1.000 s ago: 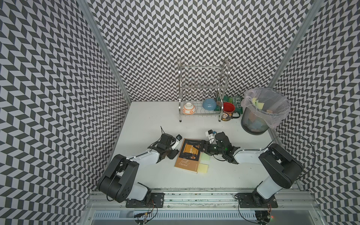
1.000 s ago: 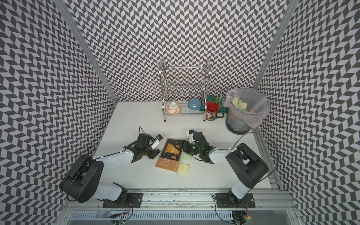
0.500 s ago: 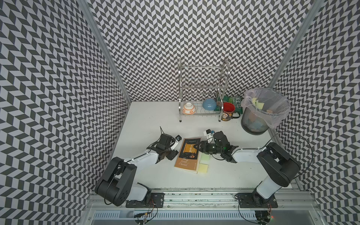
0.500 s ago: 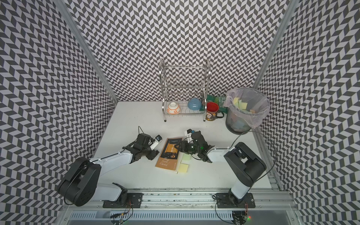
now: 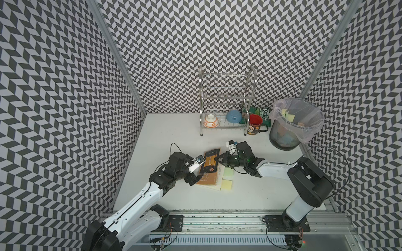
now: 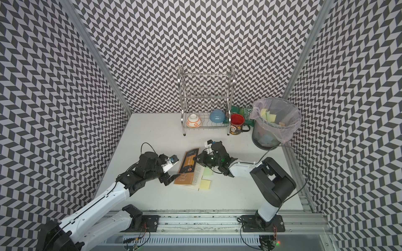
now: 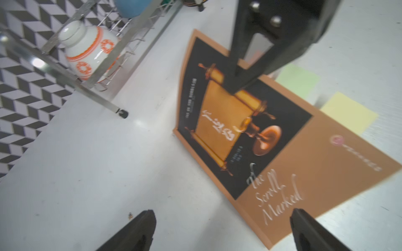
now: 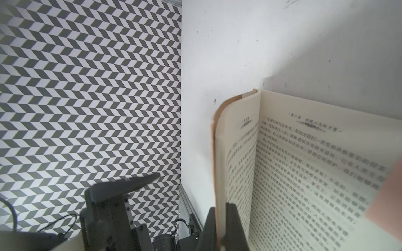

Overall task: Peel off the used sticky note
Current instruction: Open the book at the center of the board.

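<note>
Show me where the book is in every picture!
In a top view: the book lies near the picture's middle.
In a top view: the book is near the middle too.
Left wrist view: the book's brown cover fills the middle.
Right wrist view: the book's open printed pages fill much of the picture.
Shared landmark: the right gripper, shut on the book's lifted cover.

Right claw (image 5: 218, 160) clamped the book cover (image 5: 208, 163); left claw (image 7: 224, 215) spread wider
</note>
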Controlling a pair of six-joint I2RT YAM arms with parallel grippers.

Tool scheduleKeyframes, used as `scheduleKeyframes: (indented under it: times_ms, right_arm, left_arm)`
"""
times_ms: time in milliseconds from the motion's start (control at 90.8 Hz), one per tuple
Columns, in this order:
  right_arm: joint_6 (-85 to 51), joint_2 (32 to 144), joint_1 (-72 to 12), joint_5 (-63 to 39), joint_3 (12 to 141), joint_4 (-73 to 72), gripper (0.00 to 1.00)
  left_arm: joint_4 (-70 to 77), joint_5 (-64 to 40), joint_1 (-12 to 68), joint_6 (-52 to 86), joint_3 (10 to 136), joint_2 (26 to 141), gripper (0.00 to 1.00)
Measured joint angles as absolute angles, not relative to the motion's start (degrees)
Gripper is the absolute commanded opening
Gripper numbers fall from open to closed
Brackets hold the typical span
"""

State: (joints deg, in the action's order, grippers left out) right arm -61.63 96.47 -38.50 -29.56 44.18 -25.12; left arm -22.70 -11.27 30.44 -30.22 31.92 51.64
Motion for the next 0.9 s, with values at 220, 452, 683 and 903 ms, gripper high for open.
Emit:
scheduleKeyframes:
  times_ms: [220, 452, 683, 903]
  right_arm:
    - [-64.8, 97.1, -38.5, -29.2, 44.9, -24.8, 0.03]
    - [-68.0, 98.2, -38.5, -28.7, 45.3, -24.9, 0.01]
    - [-70.0, 100.2, -38.5, -28.7, 47.4, -25.5, 0.0]
    - [-72.7, 101.1, -38.5, -28.7, 47.5, -27.6, 0.0]
  left_arm:
    - [-23.5, -10.9, 36.8, -32.3, 31.1, 51.2, 1.0]
    - [-18.5, -2.3, 45.4, -32.6, 26.4, 52.2, 1.0]
    - [-15.0, 2.3, 50.2, -31.8, 25.8, 52.6, 1.0]
    - [-9.1, 6.8, 53.2, -31.4, 24.2, 54.7, 1.0]
